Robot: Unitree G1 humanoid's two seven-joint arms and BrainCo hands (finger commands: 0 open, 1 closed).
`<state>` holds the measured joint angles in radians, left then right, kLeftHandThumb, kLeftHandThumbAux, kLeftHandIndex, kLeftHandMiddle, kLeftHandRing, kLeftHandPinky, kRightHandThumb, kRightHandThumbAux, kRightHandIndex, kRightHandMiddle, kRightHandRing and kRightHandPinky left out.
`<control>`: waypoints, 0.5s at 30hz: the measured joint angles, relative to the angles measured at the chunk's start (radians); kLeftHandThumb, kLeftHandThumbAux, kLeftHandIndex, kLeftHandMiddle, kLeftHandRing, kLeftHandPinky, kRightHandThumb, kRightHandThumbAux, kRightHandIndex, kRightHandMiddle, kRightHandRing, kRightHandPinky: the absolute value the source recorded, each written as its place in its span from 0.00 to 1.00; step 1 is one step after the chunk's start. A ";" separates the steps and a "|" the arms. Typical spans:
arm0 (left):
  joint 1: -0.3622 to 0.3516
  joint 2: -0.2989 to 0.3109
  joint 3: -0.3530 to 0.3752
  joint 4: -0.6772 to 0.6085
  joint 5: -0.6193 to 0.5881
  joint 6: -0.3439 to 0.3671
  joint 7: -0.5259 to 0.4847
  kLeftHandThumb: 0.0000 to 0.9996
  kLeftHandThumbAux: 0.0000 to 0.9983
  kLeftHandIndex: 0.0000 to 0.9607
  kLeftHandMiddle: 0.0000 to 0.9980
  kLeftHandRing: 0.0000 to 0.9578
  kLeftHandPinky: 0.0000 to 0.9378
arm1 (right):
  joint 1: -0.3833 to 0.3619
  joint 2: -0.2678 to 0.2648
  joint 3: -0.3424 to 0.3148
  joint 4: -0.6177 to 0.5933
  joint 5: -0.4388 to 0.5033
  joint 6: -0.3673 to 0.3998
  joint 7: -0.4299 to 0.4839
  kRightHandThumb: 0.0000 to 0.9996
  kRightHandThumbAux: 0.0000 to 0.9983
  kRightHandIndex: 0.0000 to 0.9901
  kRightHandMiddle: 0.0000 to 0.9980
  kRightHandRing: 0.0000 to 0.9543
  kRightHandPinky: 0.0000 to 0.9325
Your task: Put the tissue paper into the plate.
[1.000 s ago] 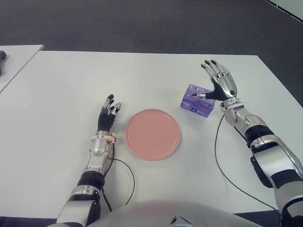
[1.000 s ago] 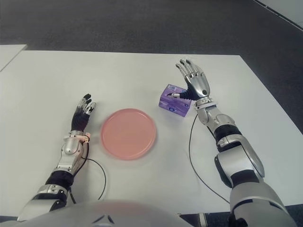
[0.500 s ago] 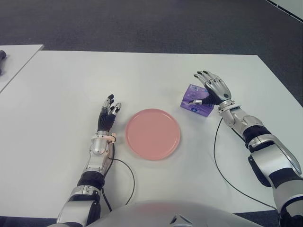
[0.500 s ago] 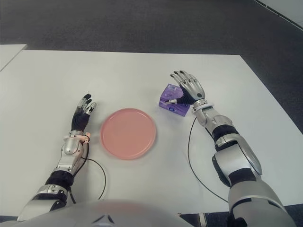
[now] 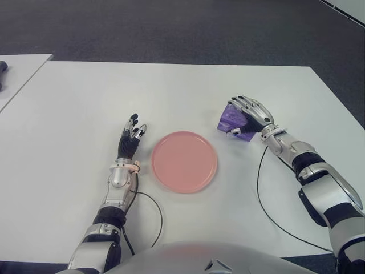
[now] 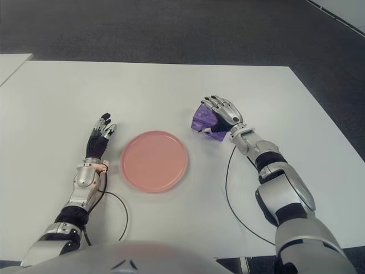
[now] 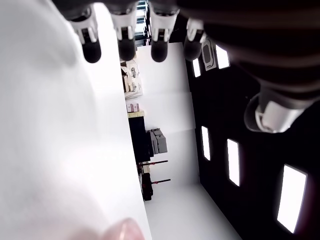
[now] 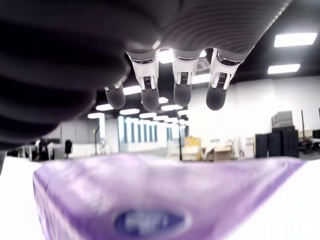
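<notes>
Hovering over the purple tissue pack (image 5: 234,121) at centre right, just right of the pink plate (image 5: 183,161), the right hand (image 5: 250,114) spreads its fingers (image 8: 181,85) above it, gripping nothing; closing off-centre could squirt the soft pack away. Left hand (image 5: 130,140) shows left of the plate, fingers extended.

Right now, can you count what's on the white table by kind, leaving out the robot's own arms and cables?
Plates: 1, the pink plate in the middle of the table.
Tissue packs: 1, the purple tissue pack under the right hand, whose fingers hover open above it.
Left hand is beside the plate, on its left, holding nothing.
Total: 2 things.
</notes>
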<state>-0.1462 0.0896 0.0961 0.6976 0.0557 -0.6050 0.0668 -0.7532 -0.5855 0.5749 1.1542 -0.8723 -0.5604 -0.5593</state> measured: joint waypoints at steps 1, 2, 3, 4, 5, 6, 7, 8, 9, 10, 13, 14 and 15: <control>0.000 0.000 0.000 0.000 0.000 0.000 0.000 0.00 0.43 0.00 0.00 0.00 0.00 | 0.000 0.000 0.000 0.001 0.000 0.001 0.002 0.10 0.42 0.00 0.00 0.00 0.00; 0.000 0.000 0.000 0.000 0.000 0.000 0.000 0.00 0.43 0.00 0.00 0.00 0.00 | 0.000 0.000 0.001 0.003 0.000 0.002 0.003 0.10 0.42 0.00 0.00 0.00 0.00; 0.000 0.000 0.000 0.000 -0.001 0.000 0.000 0.00 0.42 0.00 0.00 0.00 0.00 | 0.000 0.000 0.001 0.005 0.000 0.002 0.004 0.10 0.42 0.00 0.00 0.00 0.00; 0.000 0.000 0.000 0.000 -0.001 0.000 0.000 0.00 0.42 0.00 0.00 0.00 0.00 | 0.000 0.000 0.001 0.006 0.000 0.002 0.005 0.09 0.41 0.00 0.00 0.00 0.00; 0.000 0.000 0.000 0.000 -0.001 0.000 0.000 0.00 0.42 0.00 0.00 0.00 0.00 | 0.000 0.000 0.001 0.008 0.001 0.002 0.006 0.09 0.41 0.00 0.00 0.00 0.00; 0.000 0.000 0.000 0.000 0.000 0.000 0.000 0.00 0.42 0.00 0.00 0.00 0.00 | 0.001 0.000 0.001 0.009 0.001 0.002 0.008 0.09 0.41 0.00 0.00 0.00 0.00; 0.000 0.000 0.000 0.000 0.000 0.000 0.000 0.00 0.42 0.00 0.00 0.00 0.00 | 0.001 0.000 0.001 0.011 0.002 0.002 0.010 0.09 0.41 0.00 0.00 0.00 0.00; 0.000 0.000 0.000 0.000 0.001 0.000 0.000 0.00 0.42 0.00 0.00 0.00 0.00 | 0.002 0.000 0.001 0.012 0.003 0.002 0.013 0.09 0.41 0.00 0.00 0.00 0.00; 0.000 0.000 0.000 -0.001 0.001 0.000 0.000 0.00 0.41 0.00 0.00 0.00 0.00 | 0.003 0.000 0.001 0.013 0.004 0.002 0.015 0.08 0.41 0.00 0.00 0.00 0.00; 0.000 0.001 0.000 -0.001 0.002 0.000 0.000 0.00 0.41 0.00 0.00 0.00 0.00 | 0.004 0.000 0.001 0.014 0.005 0.001 0.017 0.08 0.41 0.00 0.00 0.00 0.00; 0.000 0.000 0.000 -0.001 0.003 0.001 0.000 0.00 0.41 0.00 0.00 0.00 0.00 | 0.011 0.000 0.001 0.018 0.006 0.000 0.019 0.08 0.41 0.00 0.00 0.00 0.00; 0.000 0.001 0.000 -0.002 0.003 0.002 0.000 0.00 0.40 0.00 0.00 0.00 0.00 | 0.013 0.000 0.002 0.019 0.007 0.000 0.019 0.08 0.41 0.00 0.00 0.00 0.00; 0.000 0.000 0.000 -0.003 0.003 0.004 0.000 0.00 0.40 0.00 0.00 0.00 0.00 | 0.017 0.000 0.003 0.021 0.007 0.000 0.019 0.08 0.41 0.00 0.00 0.00 0.00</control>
<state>-0.1461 0.0901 0.0956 0.6950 0.0587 -0.6009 0.0670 -0.7364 -0.5855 0.5777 1.1755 -0.8655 -0.5609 -0.5400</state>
